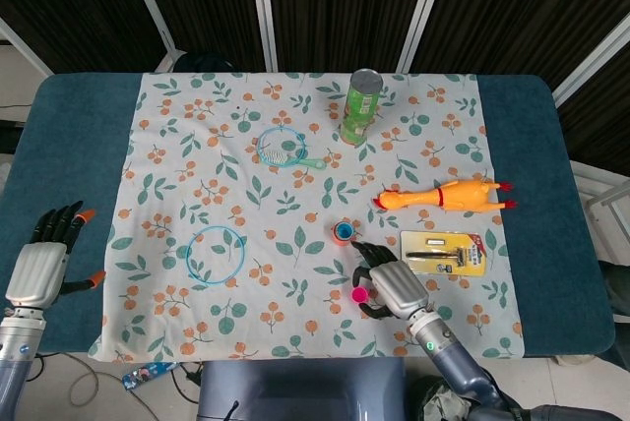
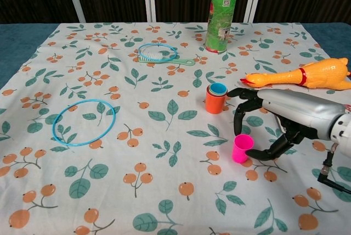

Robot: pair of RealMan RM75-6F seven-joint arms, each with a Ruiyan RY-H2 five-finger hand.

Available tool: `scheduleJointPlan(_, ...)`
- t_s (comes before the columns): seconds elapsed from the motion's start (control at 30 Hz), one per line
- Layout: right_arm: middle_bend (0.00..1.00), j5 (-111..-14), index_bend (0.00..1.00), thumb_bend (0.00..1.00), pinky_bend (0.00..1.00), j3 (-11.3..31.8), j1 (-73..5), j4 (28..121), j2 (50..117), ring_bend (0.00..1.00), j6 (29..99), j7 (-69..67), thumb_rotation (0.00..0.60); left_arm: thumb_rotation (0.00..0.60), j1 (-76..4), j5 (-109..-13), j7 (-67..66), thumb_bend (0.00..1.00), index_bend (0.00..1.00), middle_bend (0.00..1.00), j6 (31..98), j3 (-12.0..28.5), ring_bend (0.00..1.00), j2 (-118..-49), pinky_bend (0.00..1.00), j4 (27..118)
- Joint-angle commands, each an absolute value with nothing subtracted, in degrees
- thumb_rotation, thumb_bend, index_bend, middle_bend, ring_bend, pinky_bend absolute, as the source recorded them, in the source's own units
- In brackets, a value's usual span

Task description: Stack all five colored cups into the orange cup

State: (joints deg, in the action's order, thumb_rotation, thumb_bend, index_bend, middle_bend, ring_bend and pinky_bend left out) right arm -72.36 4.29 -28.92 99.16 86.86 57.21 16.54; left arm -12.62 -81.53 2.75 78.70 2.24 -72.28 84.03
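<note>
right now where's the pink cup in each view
Head view: pink cup sits low and right of centre, just left of the right hand.
Chest view: pink cup stands upright, lower right of centre, between the right hand's fingers and thumb.
Shared landmark: the orange cup stack beyond it.

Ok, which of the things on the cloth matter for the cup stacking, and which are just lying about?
For the job:
orange cup with cups already nested in it
pink cup, upright beside the right hand

Lying about:
green can
rubber chicken
blue ring
green brush
packaged tool
</note>
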Motion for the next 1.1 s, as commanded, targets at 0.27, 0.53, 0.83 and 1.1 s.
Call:
scheduleJointPlan(0.27,0.0,-72.56,0.49,0.37,0.11,5.8,-29.78,100.5,85.5,0.0,58.28,16.72,0.6,0.6,-12.32,-81.88,2.75,0.12,0.13,0.0,79.02,2.53,0.0,-72.24,0.0,84.08)
scheduleJointPlan(0.53,0.0,-69.09,0.49,0.37,0.11,11.25,-32.78,102.72,81.35,0.0,57.37,17.39,0.6,0.6,-11.95,-82.39,2.82,0.12,0.13,0.0,80.07,2.96,0.0,-72.61,0.0,83.8)
scheduleJointPlan(0.83,0.0,-60.31,0.49,0.37,0.11,17.01,-37.86,102.91,79.55,0.0,55.12,19.84,0.6,0.6,-11.75,-82.56,2.38,0.12,0.13,0.0,80.25,3.14,0.0,-73.15,0.0,83.57)
scheduleJointPlan(1.1,0.0,-52.63,0.49,0.38,0.11,18.12,-42.23,99.76,82.14,0.0,53.5,22.15,0.6,0.6,-11.64,-82.46,1.94,0.12,0.13,0.0,80.25,3.39,0.0,-73.28,0.0,83.59)
